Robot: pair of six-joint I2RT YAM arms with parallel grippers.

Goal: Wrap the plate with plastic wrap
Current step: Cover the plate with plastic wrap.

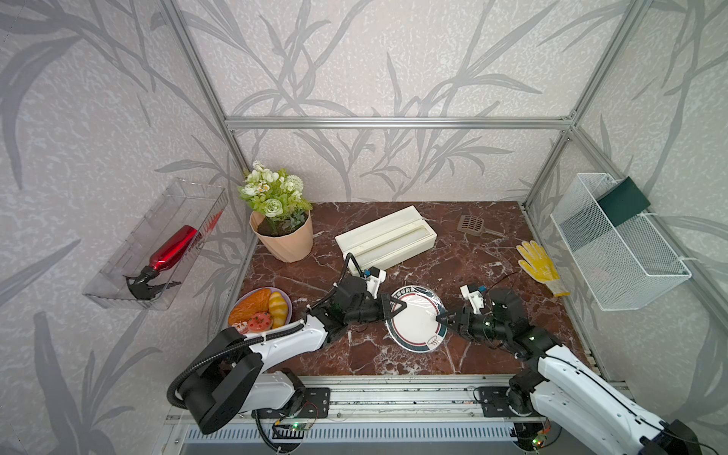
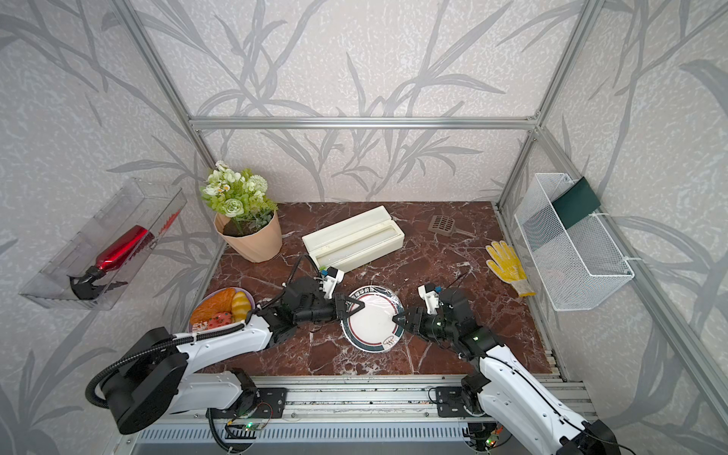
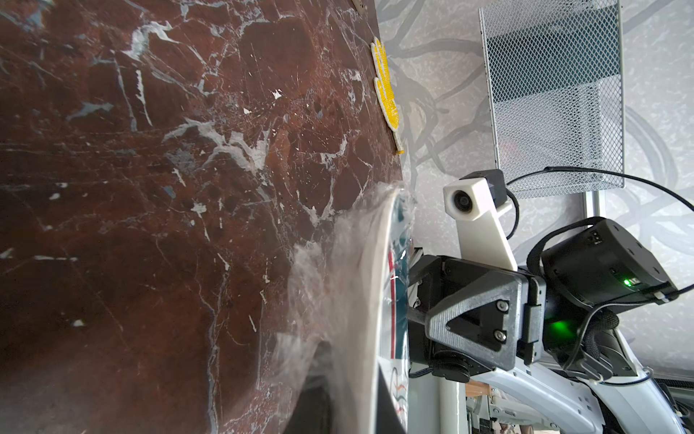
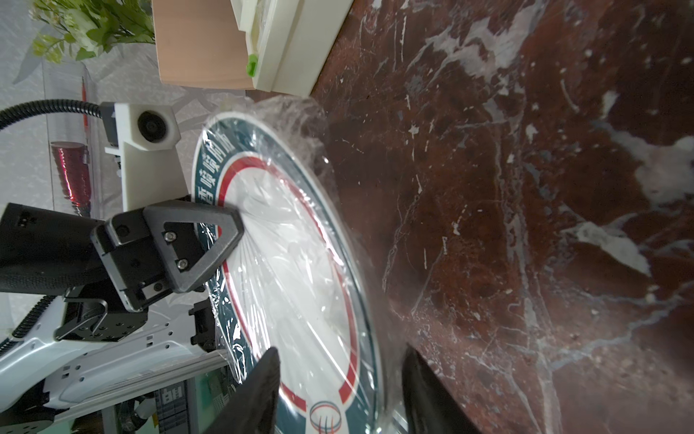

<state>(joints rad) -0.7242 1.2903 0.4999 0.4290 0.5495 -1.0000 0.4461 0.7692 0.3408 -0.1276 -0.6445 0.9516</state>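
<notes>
The plate is white with a teal rim and sits front-centre, tilted, its left rim raised. The plastic wrap lies glossy and crinkled over its face, and bunches under the rim. My left gripper is shut on the plate's left rim, film included. My right gripper straddles the right rim. One finger is over the face and one between plate and table, with a wide gap.
Behind the plate lies the open cream dispenser box. A flower pot stands back left and a purple plate of bread front left. A yellow glove and brown scoop lie right, below a wire basket.
</notes>
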